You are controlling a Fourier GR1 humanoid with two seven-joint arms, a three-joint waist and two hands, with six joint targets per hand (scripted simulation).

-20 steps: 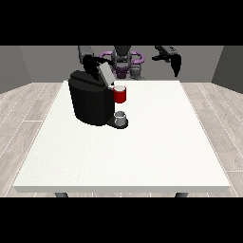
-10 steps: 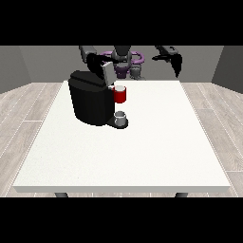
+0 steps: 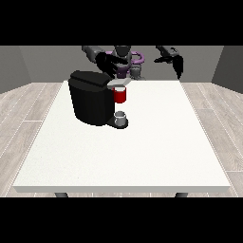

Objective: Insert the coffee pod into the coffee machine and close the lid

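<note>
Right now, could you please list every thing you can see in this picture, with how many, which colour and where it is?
table: one, white, fills the middle of the view.
coffee machine: one, black, on the table's left half towards the robot.
red thing at the machine: one, red, at the machine's front, on its right side in the view.
grey thing: one, grey, on the machine's base below the red thing; I cannot tell if it is the pod.
hand at the view's left: one, black, above the machine's top.
hand at the view's right: one, black, raised beyond the table's far right corner, holding nothing.
</note>
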